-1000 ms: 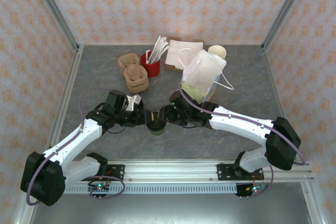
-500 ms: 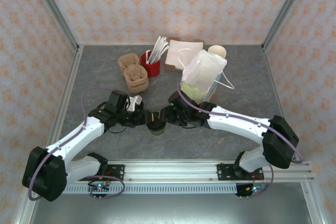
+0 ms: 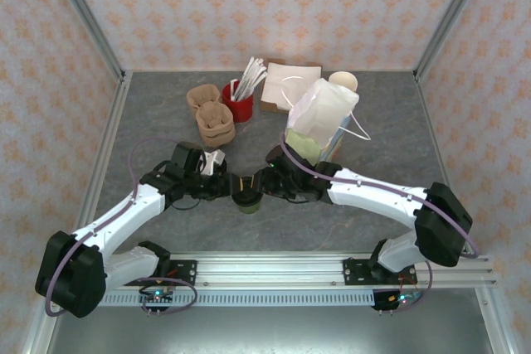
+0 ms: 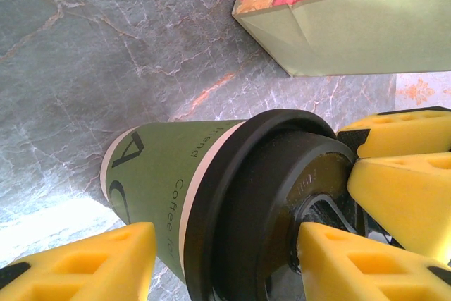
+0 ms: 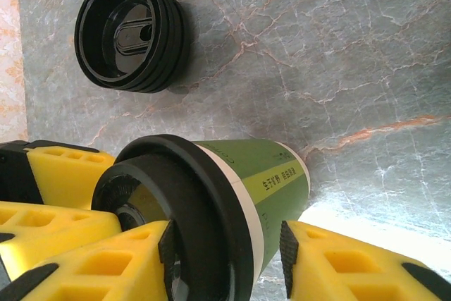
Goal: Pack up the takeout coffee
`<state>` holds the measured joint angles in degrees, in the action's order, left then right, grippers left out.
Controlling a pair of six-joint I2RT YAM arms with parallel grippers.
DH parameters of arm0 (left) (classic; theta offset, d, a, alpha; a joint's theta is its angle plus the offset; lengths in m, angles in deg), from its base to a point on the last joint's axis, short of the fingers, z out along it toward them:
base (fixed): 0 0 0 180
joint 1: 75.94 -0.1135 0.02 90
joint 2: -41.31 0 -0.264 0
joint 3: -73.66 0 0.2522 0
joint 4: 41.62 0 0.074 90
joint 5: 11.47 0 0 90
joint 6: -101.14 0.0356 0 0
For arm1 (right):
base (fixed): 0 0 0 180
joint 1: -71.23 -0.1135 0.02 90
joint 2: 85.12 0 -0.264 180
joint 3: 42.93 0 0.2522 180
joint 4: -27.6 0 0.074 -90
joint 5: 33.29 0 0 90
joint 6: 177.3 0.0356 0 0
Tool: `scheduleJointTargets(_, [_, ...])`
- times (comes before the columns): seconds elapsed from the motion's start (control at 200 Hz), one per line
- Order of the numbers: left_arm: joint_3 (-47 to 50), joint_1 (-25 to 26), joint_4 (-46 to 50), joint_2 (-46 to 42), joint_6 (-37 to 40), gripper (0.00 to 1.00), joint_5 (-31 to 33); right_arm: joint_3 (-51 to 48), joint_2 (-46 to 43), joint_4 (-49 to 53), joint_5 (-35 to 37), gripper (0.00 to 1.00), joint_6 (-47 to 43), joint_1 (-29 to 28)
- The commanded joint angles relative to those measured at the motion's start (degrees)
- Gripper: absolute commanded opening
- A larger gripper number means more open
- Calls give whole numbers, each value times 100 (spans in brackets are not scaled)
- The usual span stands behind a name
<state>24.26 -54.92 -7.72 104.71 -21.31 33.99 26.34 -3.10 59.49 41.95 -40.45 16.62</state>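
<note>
The takeout coffee [image 3: 246, 200], a green paper cup with a black lid, stands on the grey table between the two arms. My left gripper [image 3: 227, 186] reaches it from the left and my right gripper [image 3: 262, 181] from the right. In the left wrist view the cup [image 4: 169, 174] lies between the left gripper's [image 4: 225, 244] yellow fingers; one touches the lid top, the other stands clear of the cup wall. The right gripper [image 5: 225, 234] straddles the cup [image 5: 275, 174]; one pad is at the lid, the other a sliver off the cup wall. Both are open.
The paper bag [image 3: 319, 122] stands just behind the right arm, its base [image 4: 352, 26] close to the cup. A stack of black lids stands on the table nearby. Pulp carriers [image 3: 211, 113], a red stirrer cup [image 3: 239, 101], napkins [image 3: 286, 84] and white cups [image 3: 343, 82] line the back.
Both grippers have barely moved around the cup, and their jaws have narrowed a little. The cup stays in place.
</note>
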Motion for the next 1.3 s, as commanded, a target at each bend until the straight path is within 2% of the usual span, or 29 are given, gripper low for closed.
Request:
scheduleJointTargets(0.0, [11,43,70,-25,151,54,120,-306,-55,204,250,44,-90,-40])
scheduleJointTargets(0.545, [390,52,12,-357,65,52,340,-861,-135,-192,322,42,-27,-66])
scheduleJointTargets(1.296, [667,191,-279,-276,-108,49,505,-1306,-116,-424,440,40,51,-120])
